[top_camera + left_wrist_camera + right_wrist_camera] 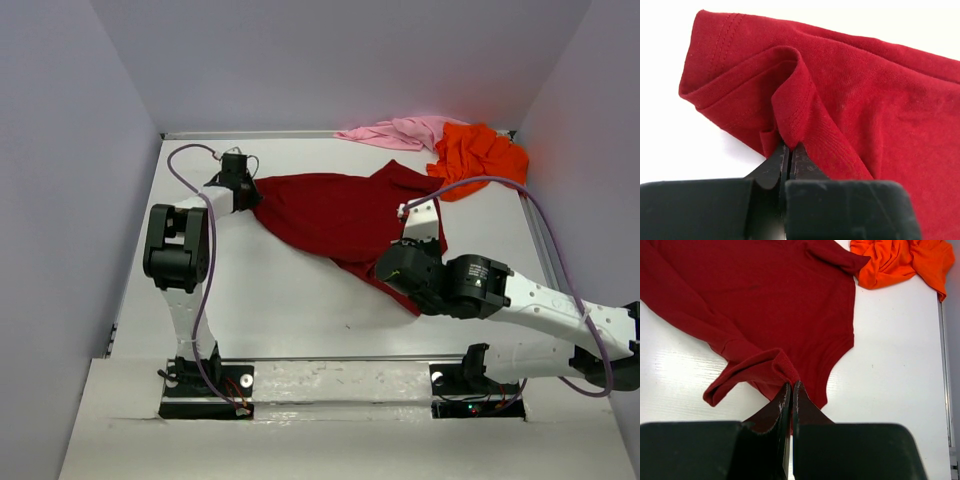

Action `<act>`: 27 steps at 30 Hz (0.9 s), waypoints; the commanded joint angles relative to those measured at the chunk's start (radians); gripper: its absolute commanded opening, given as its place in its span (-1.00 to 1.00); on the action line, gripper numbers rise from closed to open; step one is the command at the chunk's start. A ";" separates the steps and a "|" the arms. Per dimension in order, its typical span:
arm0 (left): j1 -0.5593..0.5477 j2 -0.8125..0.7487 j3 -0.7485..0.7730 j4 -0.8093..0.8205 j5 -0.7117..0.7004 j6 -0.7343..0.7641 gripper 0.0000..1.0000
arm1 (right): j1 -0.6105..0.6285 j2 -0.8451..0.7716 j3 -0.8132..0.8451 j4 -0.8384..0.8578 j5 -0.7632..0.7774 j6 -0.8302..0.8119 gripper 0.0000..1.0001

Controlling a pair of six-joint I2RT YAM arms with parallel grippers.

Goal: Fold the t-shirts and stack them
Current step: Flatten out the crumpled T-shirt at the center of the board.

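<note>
The left arm (180, 250) rises from its base, bends at the elbow and reaches toward the far left of the desk (270, 300). The left tool (789, 148) is closed tight on a bunched fold of the red shirt (340, 215), just beside a stitched hem. The right arm (500, 295) comes in low from the right, its wrist over the shirt's right part and facing the far side. The right tool (791, 386) is pinched shut on a rolled edge at the shirt's near right.

The red shirt lies mid-desk between the two tools, broad at the right and drawn to a narrow end at the left tool. The orange shirt (480, 155) is heaped in the far right corner, meeting the red sleeve. The pink shirt (395, 130) lies crumpled along the far edge, against the orange one.
</note>
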 commanded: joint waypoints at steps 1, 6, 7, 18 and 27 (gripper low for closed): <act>-0.035 -0.084 -0.012 -0.062 -0.072 0.001 -1.00 | 0.002 0.003 -0.009 0.006 0.016 0.030 -1.00; -0.141 -0.332 -0.227 -0.022 -0.114 -0.096 -1.00 | 0.002 0.015 -0.003 0.016 0.019 0.029 -1.00; -0.170 -0.394 -0.295 -0.018 -0.111 -0.106 -1.00 | 0.002 0.017 -0.002 0.017 0.018 0.026 -1.00; -0.259 -0.800 -0.603 0.000 -0.123 -0.197 -1.00 | 0.002 0.014 0.006 0.054 0.031 -0.031 -1.00; -0.210 -0.595 -0.285 -0.073 -0.184 -0.133 -1.00 | 0.002 0.044 0.023 0.063 0.033 -0.057 -1.00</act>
